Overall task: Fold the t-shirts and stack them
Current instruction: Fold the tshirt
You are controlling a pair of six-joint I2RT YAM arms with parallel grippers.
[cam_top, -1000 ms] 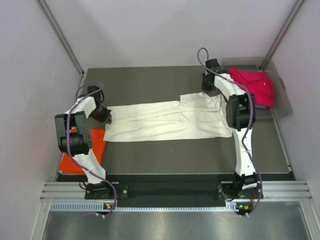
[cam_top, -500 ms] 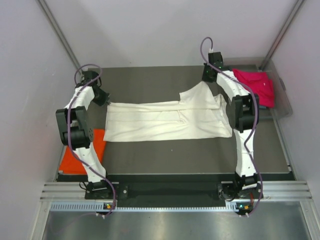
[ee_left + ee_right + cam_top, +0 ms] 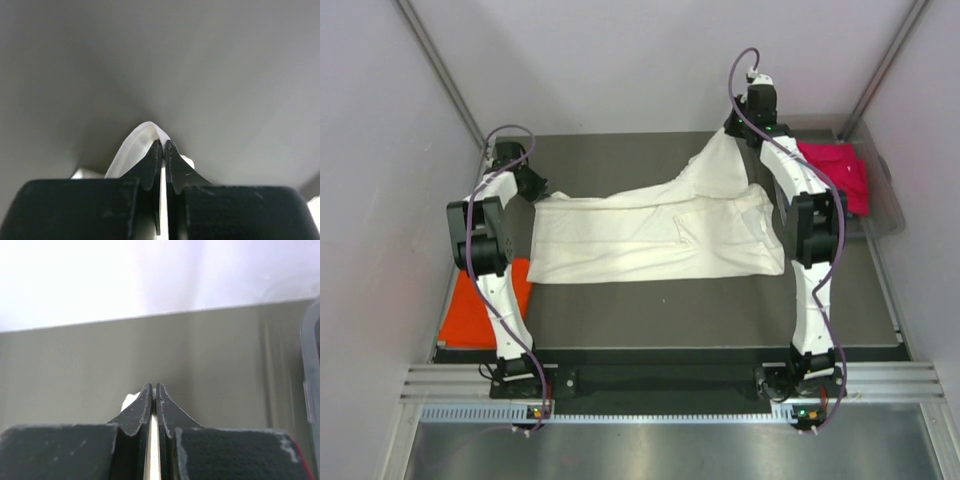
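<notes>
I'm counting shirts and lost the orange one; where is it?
In the top view, the orange t-shirt lies at the near left corner of the table, partly under the left arm, left of the cream-white t-shirt.

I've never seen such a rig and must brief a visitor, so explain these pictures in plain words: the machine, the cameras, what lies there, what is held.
These are two white-and-black robot arms bolted at the near edge of a dark grey table. The wide picture comes from a fixed camera above and behind them; each close-up comes from a camera on one wrist, looking along its black fingers. A large cream-white cloth t-shirt lies spread on the table. The left hand is shut on its far left corner and the right hand on its far right corner, which is lifted. A bright orange t-shirt lies at the near left, partly under the left arm. A magenta-pink t-shirt sits in a clear plastic bin at the right.
</notes>
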